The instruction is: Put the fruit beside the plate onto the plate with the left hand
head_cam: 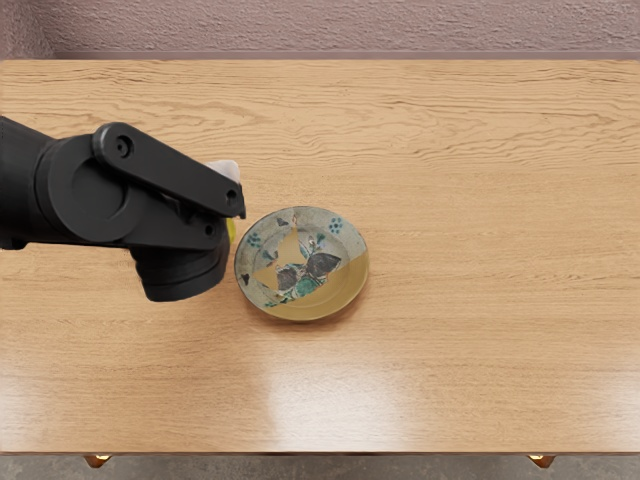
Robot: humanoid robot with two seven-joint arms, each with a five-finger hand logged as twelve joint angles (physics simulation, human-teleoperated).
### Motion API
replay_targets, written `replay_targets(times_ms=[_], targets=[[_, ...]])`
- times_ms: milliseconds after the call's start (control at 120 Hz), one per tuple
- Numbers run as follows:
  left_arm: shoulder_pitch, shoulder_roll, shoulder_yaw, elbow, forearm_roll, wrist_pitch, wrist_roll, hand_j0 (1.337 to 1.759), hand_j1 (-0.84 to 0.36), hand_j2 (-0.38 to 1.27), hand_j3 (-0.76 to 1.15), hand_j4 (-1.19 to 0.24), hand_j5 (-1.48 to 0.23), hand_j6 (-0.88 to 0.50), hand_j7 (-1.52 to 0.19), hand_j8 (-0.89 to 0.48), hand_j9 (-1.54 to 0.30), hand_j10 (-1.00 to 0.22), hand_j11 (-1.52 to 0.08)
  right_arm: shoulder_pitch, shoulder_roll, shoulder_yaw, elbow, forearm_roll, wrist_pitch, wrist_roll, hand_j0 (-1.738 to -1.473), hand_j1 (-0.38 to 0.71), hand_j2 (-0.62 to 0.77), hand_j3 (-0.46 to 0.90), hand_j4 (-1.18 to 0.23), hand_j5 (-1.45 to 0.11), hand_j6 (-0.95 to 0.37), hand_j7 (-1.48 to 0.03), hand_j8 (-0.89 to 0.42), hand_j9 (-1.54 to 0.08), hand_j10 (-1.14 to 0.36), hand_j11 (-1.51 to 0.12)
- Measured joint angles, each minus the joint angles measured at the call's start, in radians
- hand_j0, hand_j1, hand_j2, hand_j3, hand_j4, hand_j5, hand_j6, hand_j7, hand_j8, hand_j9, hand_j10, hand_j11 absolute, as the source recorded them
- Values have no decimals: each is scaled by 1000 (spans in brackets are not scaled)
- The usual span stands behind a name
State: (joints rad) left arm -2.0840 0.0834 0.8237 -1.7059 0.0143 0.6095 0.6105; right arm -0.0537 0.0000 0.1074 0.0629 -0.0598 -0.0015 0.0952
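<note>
Our left hand [182, 248] covers the fruit [232, 230], which shows only as a yellow sliver just left of the plate [360, 270]. We cannot tell whether the hand is open or gripping. We judge the fruit light, firm and smooth-skinned, so it is best held around its middle.

— How much of the fruit shows?
— Only a thin yellow sliver [232, 230], between the bulky black left arm [110, 195] and the round painted ceramic plate [352, 290]. Its kind and shape can't be told.
— And the left hand?
— Hidden under the arm's casing. A small pale patch [226, 168] peeks out above it; I can't tell what it belongs to.
— The plate's painting?
— Too blurred to read: dark shapes and bluish dots.
— Anything cut off?
— The arm, at the left edge. The light wooden table [450, 150] runs off both sides, and its legs show only as two orange-brown stubs [541, 461].
</note>
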Motion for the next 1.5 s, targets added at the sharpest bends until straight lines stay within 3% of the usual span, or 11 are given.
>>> replay_targets(times_ms=[225,542,858,1267,1500], targets=[[-21,-81,-58,1,-39,-1,0,1657,-409,774,0,-672,-952,-502,-928,-456,-922,-660,-920,0,0,0,0,0,0,0,-1658,-303,-8,0,-39,-50,-39,-50,-39,-50,-39,-50],[9,-83,-94,29,-49,0,1,1656,-408,780,0,-676,-943,-515,-923,-465,-914,-664,-916,0,0,0,0,0,0,0,-1658,-303,-7,0,-39,-50,-39,-50,-39,-50,-39,-50],[12,-83,-114,50,-47,1,0,1658,-262,280,0,-519,-697,-479,-692,-450,-686,-519,-687,0,0,0,0,0,0,0,-1658,-303,-7,0,-39,-50,-39,-50,-39,-50,-39,-50],[-5,-83,-137,58,-60,1,0,1658,-16,86,0,-306,-400,-301,-400,-297,-399,-306,-399,0,0,0,0,0,0,0,-1658,-303,-7,0,-39,-50,-39,-50,-39,-50,-39,-50],[2,234,-187,22,-52,-11,0,1658,32,61,0,-265,-346,-264,-345,-263,-345,-265,-345,0,0,0,0,0,0,0,-1658,-303,-7,0,-39,-50,-39,-50,-39,-50,-39,-50]])
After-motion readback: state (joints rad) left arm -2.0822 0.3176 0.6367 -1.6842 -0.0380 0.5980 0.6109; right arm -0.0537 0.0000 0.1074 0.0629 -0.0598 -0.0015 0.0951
